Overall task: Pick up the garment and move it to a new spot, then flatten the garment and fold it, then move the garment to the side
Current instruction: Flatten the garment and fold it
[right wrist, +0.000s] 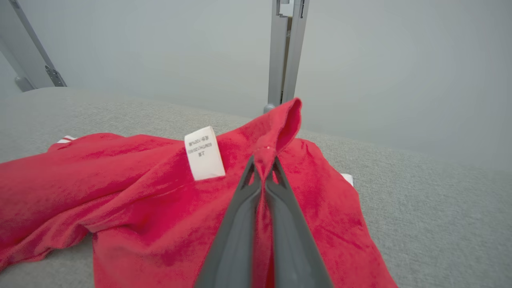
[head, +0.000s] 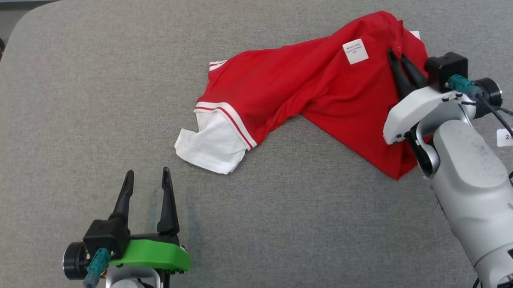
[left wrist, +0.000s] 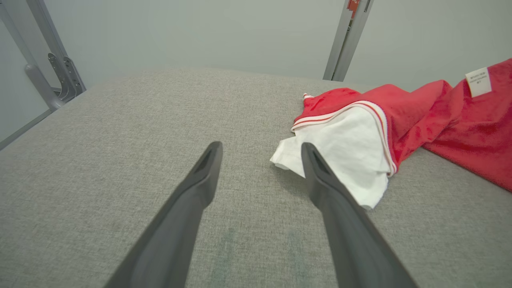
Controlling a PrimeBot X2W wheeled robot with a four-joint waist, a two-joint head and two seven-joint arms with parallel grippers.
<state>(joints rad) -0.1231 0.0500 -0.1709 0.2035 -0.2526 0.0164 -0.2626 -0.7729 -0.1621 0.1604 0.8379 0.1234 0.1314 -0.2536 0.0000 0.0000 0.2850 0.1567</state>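
With the right gripper (head: 394, 53) clamped on the red shirt's (head: 288, 82) far-right fold, its white sleeve (head: 209, 144) lies left, just beyond the spread, empty left gripper (head: 147, 172).

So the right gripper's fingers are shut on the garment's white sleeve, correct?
Not quite. The right gripper is shut on a raised red fold of the garment beside the white label, as the right wrist view shows. The white sleeve lies untouched at the garment's other end.
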